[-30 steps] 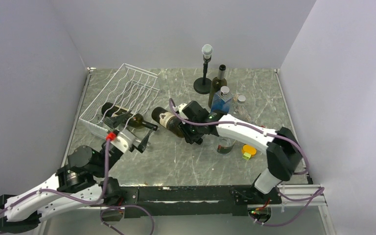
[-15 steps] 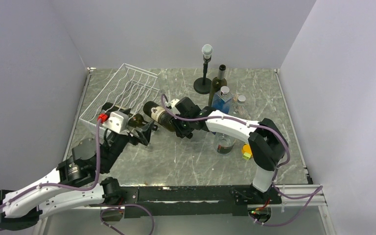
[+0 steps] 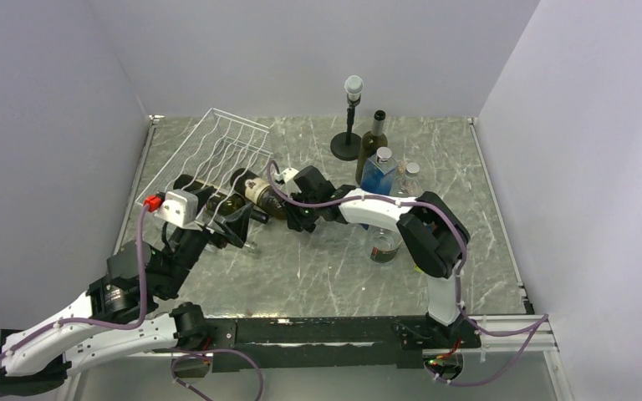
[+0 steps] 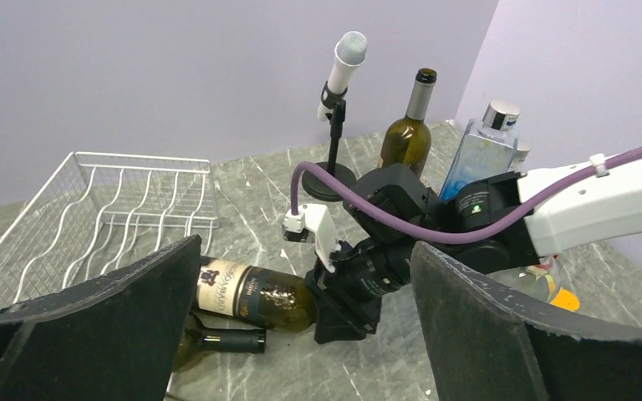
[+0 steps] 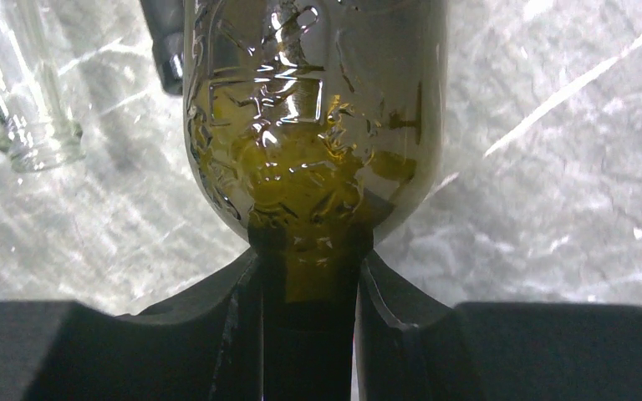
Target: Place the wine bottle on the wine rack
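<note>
Wine bottle [image 4: 255, 294] level beside wine rack [image 4: 134, 200], neck clamped by right gripper [image 5: 309, 276]; left gripper [image 4: 305, 259] apart

Wine rack [image 3: 217, 154] at far left of tabletop [image 3: 326, 267]. Wine bottle [image 3: 257, 190] on its side just right of the rack's near corner, neck pointing right into right hand [image 3: 291, 209]. Second bottle [image 4: 217, 340] lies just before it. Left hand [image 3: 238, 227] before both. Microphone stand [image 3: 349, 117] at back centre; upright bottle [image 3: 374, 138] just right of it, flask [image 3: 379, 173] before that, glass [image 3: 384, 248] nearer still
</note>
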Available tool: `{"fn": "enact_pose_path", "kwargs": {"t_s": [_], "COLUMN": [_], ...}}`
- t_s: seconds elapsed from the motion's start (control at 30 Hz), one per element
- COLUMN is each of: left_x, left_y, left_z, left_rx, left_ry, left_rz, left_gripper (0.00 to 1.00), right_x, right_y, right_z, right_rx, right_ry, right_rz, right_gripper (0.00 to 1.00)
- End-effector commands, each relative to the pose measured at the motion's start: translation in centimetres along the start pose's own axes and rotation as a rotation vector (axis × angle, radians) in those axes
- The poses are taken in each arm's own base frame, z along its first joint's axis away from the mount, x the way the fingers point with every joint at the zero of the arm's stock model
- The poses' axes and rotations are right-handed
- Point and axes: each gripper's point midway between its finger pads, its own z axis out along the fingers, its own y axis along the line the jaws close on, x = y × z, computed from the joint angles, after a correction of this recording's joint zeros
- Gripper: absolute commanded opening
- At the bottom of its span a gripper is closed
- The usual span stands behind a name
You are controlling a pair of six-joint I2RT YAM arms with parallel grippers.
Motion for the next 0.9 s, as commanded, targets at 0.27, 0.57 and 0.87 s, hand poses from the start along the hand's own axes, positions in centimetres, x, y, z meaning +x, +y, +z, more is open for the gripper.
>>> {"fn": "enact_pose_path", "kwargs": {"t_s": [0.27,0.57,0.87], "left_x": [-1.7,-2.2,-2.0], "left_y": [0.5,0.5,0.2], "left_z": [-0.5,-0.8,-0.5], "left_rx": [-0.023,-0.016,-0.015], "left_ry": [-0.004,0.015,0.039], "left_rz": [-0.102,-0.117,-0.099], "left_gripper": [0.99,0.99,0.99], "right_x": [-14.7,-18.6,-21.0], "right_y": [2.6,2.5,1.4], "right_z": [-0.1,2.5,4.0], "right_rx": [-0.207,-0.225,-0.178], "right_ry": [-0.523,-0.523,-0.462], "right_rz": [-0.186,-0.21,-0.27], "right_gripper": [0.0,0.0,0.0]}}
